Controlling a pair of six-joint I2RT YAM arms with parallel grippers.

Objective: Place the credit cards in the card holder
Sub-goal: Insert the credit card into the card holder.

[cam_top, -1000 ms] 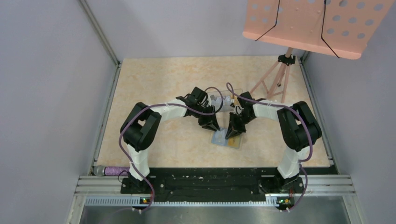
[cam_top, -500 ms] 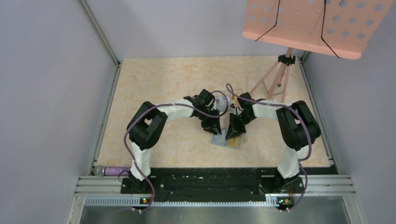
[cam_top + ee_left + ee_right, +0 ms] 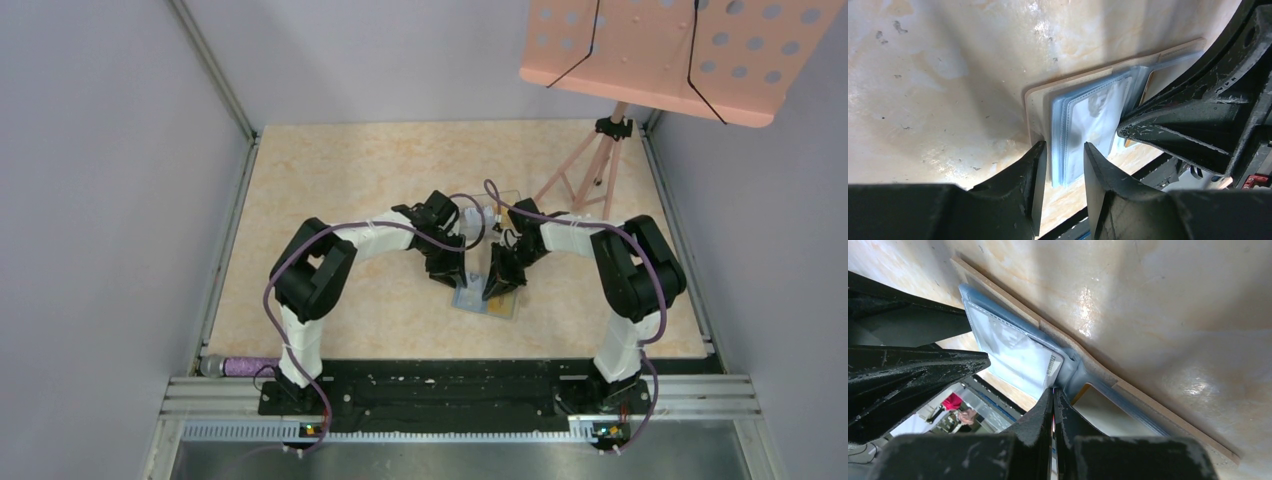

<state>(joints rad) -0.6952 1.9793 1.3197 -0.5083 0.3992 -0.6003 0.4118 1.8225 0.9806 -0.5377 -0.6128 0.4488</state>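
A: What changed in the last second?

B: The left arm came down at the card holder (image 3: pixel 490 303). The left fingers (image 3: pixel 1093 165) were higher a second ago and now sit at its left edge. They've also eased wider. They stand spread, with the free edge of the clear sleeves (image 3: pixel 1060 150) between them and a gap on one side, so it's no pinch.

A: And the right?

B: No shift. The right fingers (image 3: pixel 1053 400) are pressed together, tips down at the holder's fold, pinning it.

A: Where's the holder?

B: It lies open and flat on the tabletop (image 3: pixel 330 180), between the centre and the near edge, slightly right. It hasn't moved.

A: Cards?

B: A greyish card (image 3: pixel 1100 102) seems to sit in the top sleeve. A yellow-orange edge (image 3: pixel 1146 92) shows beneath, near the fold. There's no loose card in view.

A: Your reading?

B: Probably a let-go of the sleeves rather than a grab, so one card looks lodged. I can't tell how many remain.
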